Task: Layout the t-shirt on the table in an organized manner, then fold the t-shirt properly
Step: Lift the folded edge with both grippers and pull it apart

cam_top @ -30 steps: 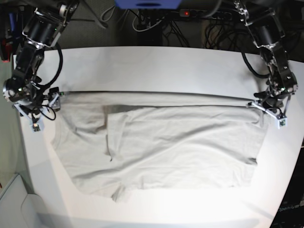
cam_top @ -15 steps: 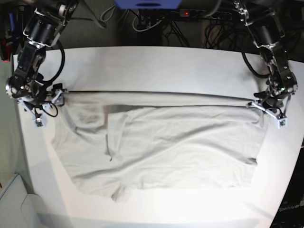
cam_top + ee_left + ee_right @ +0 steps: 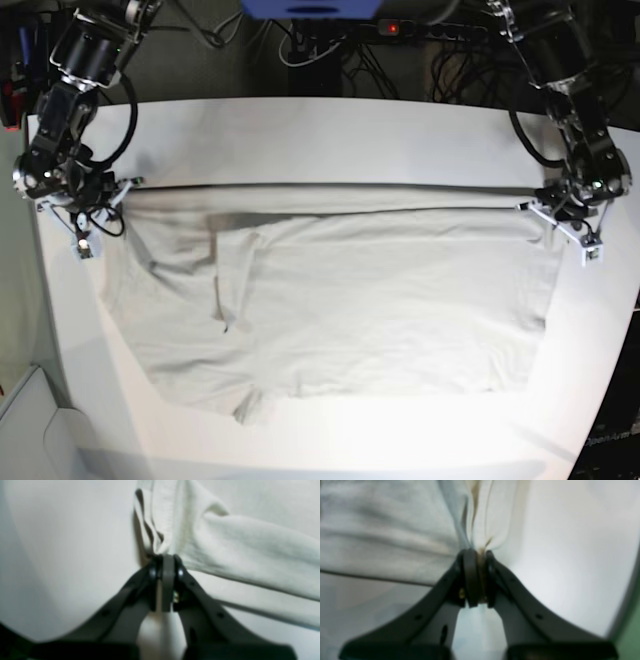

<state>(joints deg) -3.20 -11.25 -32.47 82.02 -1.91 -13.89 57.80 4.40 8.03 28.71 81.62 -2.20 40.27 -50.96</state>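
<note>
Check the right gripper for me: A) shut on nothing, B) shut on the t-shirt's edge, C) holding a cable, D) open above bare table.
B: in the right wrist view the right gripper has its jaws pinched together with a bunched edge of the t-shirt caught between them.

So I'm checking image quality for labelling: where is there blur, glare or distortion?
Both wrist views are soft: the left tool and right tool pinching the t-shirt look blurred. The base view is sharper, but the table edges bow and its near edge is washed out by glare.
</note>
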